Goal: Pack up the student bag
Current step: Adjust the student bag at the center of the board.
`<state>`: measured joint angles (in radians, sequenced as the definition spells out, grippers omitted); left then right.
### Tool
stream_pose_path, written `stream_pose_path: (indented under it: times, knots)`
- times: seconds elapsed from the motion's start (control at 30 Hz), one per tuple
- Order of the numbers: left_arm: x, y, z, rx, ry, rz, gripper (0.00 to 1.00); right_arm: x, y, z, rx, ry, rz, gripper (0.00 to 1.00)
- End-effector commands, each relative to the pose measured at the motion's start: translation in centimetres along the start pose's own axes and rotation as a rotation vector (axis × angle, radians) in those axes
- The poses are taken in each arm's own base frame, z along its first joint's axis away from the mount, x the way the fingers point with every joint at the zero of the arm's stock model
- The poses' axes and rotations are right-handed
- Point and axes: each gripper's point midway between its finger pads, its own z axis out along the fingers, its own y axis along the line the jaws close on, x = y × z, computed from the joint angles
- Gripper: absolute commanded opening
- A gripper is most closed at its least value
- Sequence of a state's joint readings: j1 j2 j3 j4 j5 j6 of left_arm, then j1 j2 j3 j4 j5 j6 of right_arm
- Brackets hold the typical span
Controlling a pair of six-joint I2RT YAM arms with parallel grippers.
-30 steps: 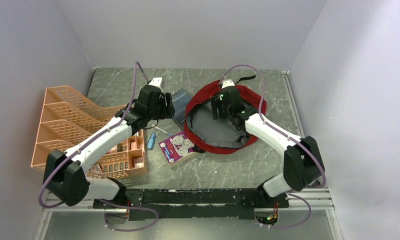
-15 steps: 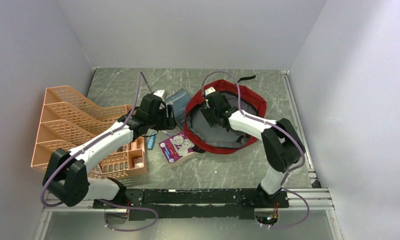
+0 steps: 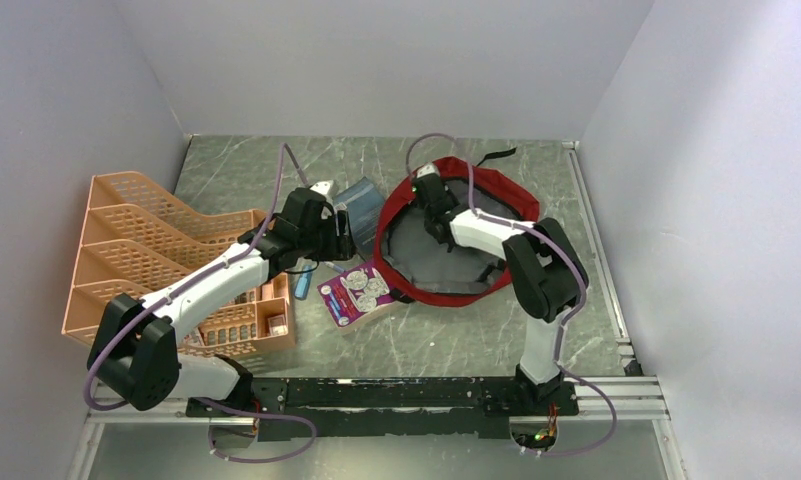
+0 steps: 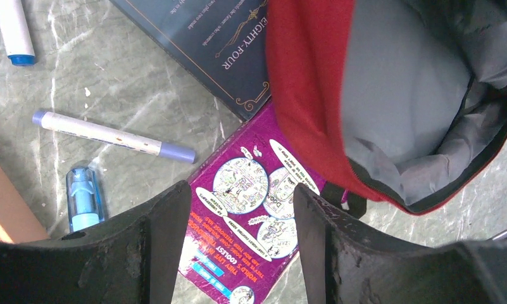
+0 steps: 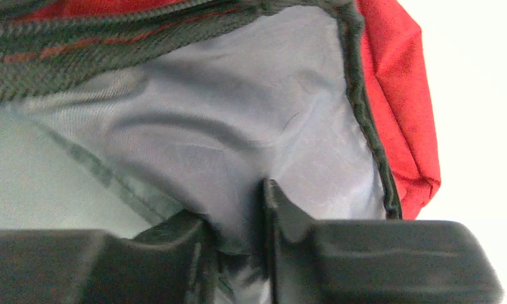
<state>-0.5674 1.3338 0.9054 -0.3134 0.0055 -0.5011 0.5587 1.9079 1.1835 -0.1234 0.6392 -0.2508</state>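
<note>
Right gripper, closed on a thin fold of lining inside the student bag; should I pull, the slick cloth may slip free

The student bag is a soft red backpack with grey lining and black zipper edging. It lies slumped right of centre, toward the far side, its mouth gaping wide open and facing upward.

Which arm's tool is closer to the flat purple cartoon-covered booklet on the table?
Left: the left tool hovers directly over the booklet; the right tool pinches grey lining inside the red fabric backpack.
</note>
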Motion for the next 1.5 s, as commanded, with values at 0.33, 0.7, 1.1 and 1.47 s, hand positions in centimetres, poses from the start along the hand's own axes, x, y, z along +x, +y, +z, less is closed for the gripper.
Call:
stream_pose_path:
  times: [0.33,0.7,1.1,1.47]
  knots:
    - [1.4,0.6,0.0,-0.023,0.041,-0.002,0.65,-0.9,-11.9,5.9,0.108,0.006,0.188,0.13]
    - [2.5,2.1,-1.1,-0.097,0.059,-0.052,0.7,-5.1,-14.7,4.3,0.061,-0.088,0.39,0.59]
    - [5.6,3.3,-3.5,-0.14,0.041,-0.343,0.81,-9.0,-10.7,-5.7,-0.357,-0.123,1.024,0.75]
    - [9.0,2.9,-2.9,-0.16,0.057,-0.373,0.88,-6.2,-3.2,-13.2,-0.748,-0.172,0.896,0.86]
